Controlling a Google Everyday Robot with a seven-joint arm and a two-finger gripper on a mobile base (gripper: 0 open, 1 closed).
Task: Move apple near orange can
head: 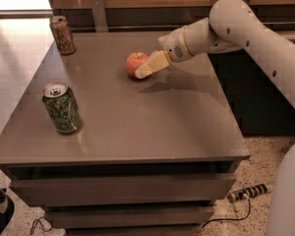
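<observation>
While the small round orange-red apple (134,61) sits far-centre on the grey flat table (152,127), the white arm's (226,28) pale gripper (148,67) overlaps its right side (spread or pinching, I cannot tell). Well apart, the slim orange-brown can (62,35) stands at the far left corner; a green-and-black patterned can (62,107) stands near left.

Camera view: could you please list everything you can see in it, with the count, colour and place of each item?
apple: one, orange-red, middle rear of the table
orange can: one, orange-brown, upright at the table's far left corner
green can: one, green and black, upright near the front left
table: one, grey-brown, filling the middle
cable: one, dark, on the speckled floor at lower right
arm: one, white, reaching in from the right
gripper: one, pale yellow, at the apple on the side facing the arm
</observation>
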